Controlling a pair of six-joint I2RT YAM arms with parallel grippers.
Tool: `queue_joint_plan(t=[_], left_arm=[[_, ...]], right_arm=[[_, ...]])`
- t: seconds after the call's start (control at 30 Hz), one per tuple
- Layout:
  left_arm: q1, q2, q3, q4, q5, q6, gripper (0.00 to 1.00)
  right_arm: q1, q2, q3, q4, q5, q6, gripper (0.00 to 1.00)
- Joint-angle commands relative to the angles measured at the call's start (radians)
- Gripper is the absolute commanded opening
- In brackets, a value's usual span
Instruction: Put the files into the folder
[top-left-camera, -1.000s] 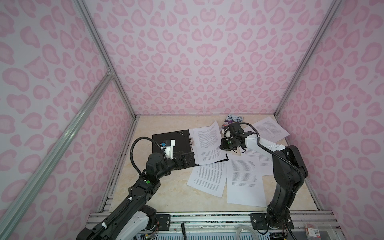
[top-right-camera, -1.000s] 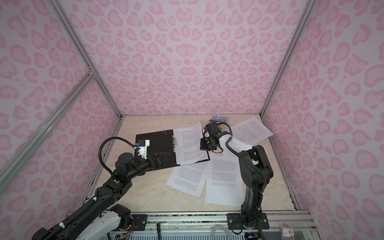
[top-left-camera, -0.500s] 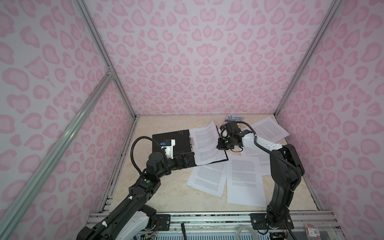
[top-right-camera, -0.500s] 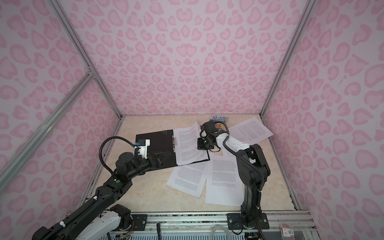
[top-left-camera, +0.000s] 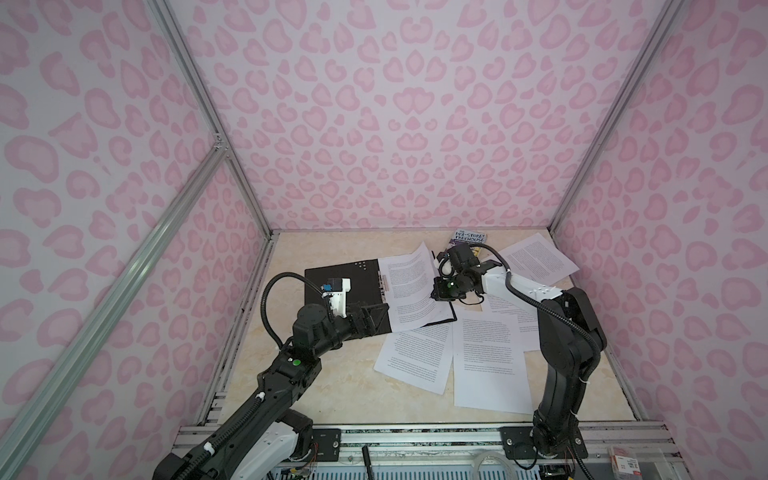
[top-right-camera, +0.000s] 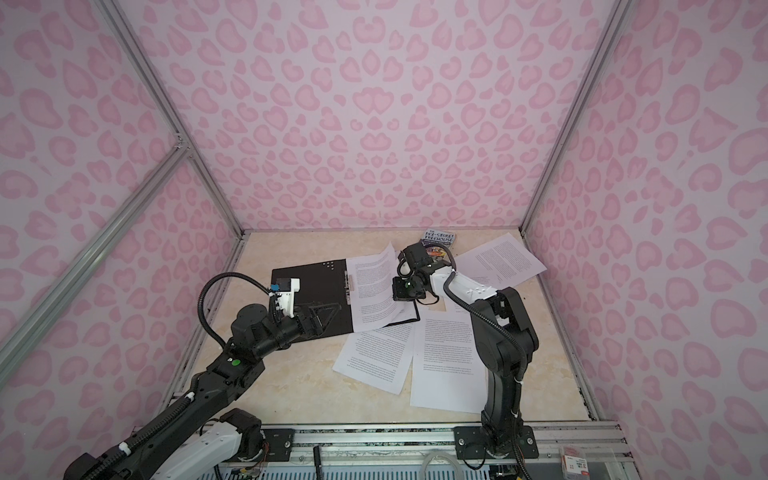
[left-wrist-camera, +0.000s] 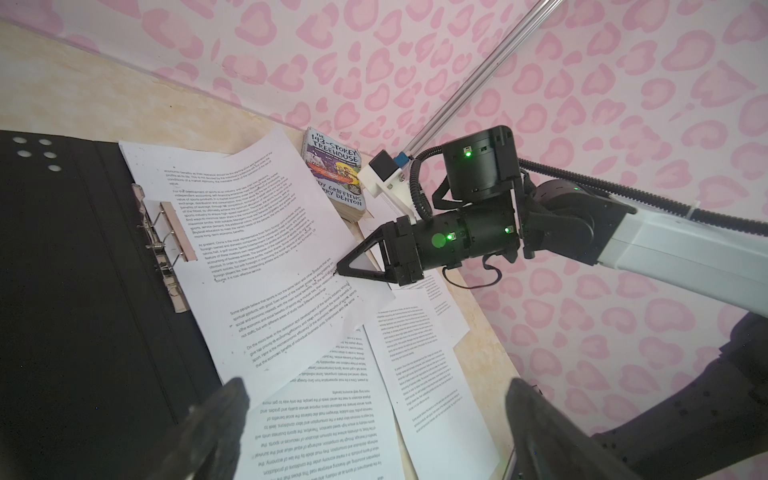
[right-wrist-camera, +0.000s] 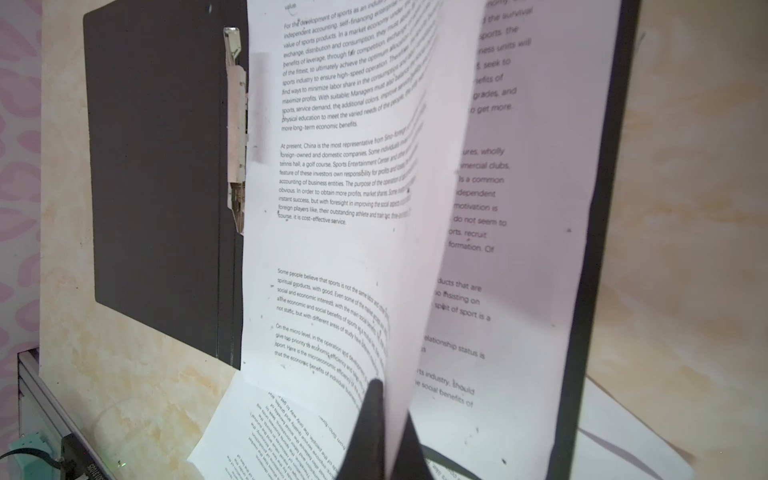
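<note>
Well, worktop (top-left-camera: 332, 386): smooth and mostly bare, so a pushed sheet would probably skid rather than lift.
Folder (top-left-camera: 365, 282): lies open, black inside up, at the left back of the worktop. Nothing pins it, so a sideways tug on the paper could drag it askew.
Files (top-left-camera: 490, 365): several sheets lie in front of and to the right of the folder, some overlapping. Taking one may pull a neighbour along.
Held sheet (top-left-camera: 409, 286): over the folder's right half, above another sheet, with its outer edge raised and bowed. Released too far out, it could overhang or crease.
Spine clip (left-wrist-camera: 166, 241): the sheet's inner edge meets it. I cannot tell whether the edge is under it, and it may snag there.
Right fingers (left-wrist-camera: 340, 269): clenched on the sheet's outer edge. So thin a pinch could slip or tear the paper.
Left fingers (top-left-camera: 372, 316): spread wide and grasping nothing, over the folder's near edge, where they could knock the cover.
</note>
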Motion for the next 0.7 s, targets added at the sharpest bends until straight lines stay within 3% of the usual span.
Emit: queue_joint_plan(t=[0.0,0.2,0.43,0.67], left_arm=[[0.0,-0.001,0.012,0.017,-0.009,0.009,0.98],[0.001,0.0,0.013,0.015,-0.012,0.01,0.98],[0.001,0.001,0.014,0.012,-0.014,0.01,0.98],[0.001,-0.002,0.014,0.007,-0.019,0.01,0.98]], right_arm=[[0.003,0.01,0.002,-0.004,-0.008,0.005,0.0],[0.006,0.01,0.005,-0.006,-0.004,0.006,0.0],[0.005,0.014,0.018,-0.022,0.016,0.001,0.36],[0.0,0.024,0.039,-0.049,0.057,0.003,0.58]])
